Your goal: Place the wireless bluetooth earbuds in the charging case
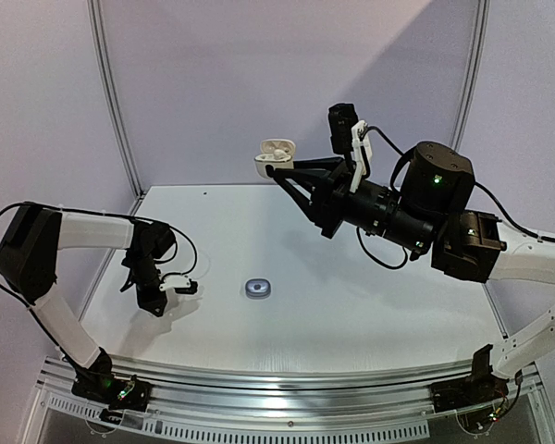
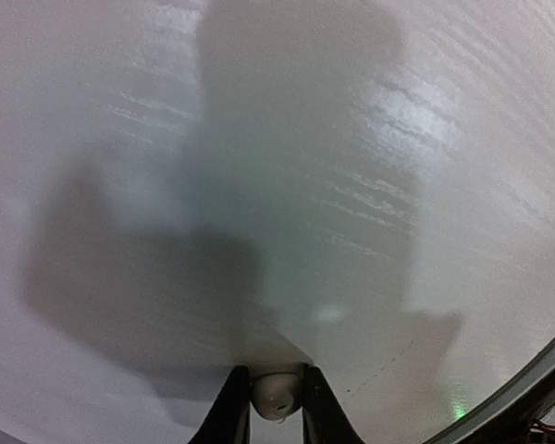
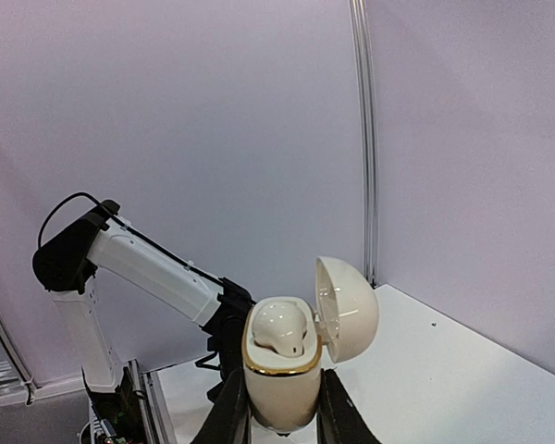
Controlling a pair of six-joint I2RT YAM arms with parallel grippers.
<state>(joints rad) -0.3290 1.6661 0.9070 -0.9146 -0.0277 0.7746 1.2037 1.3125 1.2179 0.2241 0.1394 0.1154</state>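
Working over a white surface (image 1: 370, 305) closed in by pale lilac walls. Pinching a white earbud (image 2: 278, 398) at the very fingertips of the left end effector (image 1: 183, 286), jaws drawn narrow around it, low over the surface. Gripping the white charging case (image 3: 279, 388) by its body in the right end effector (image 1: 282, 172), jaws pressed onto its two sides, well above the surface. Showing the lid (image 3: 347, 310) swung open to one side of the fingers, and carrying what looks like a seated earbud (image 3: 282, 328) in one well.

Judging the task partly done: apparently filling the white case halfway, with the pinched earbud wanted for the other well. Leaving a dark oval case (image 1: 257, 289), likely a second one, lying on the surface beyond the left fingertips, between the two arms; not telling whether it is open or filled. Finding no dark earbuds in any view.

Holding the charging case with its long axis along the right fingers, mouth pointing up. Seeing only a rounded end of the white earbud between the left fingers; not telling its long axis.
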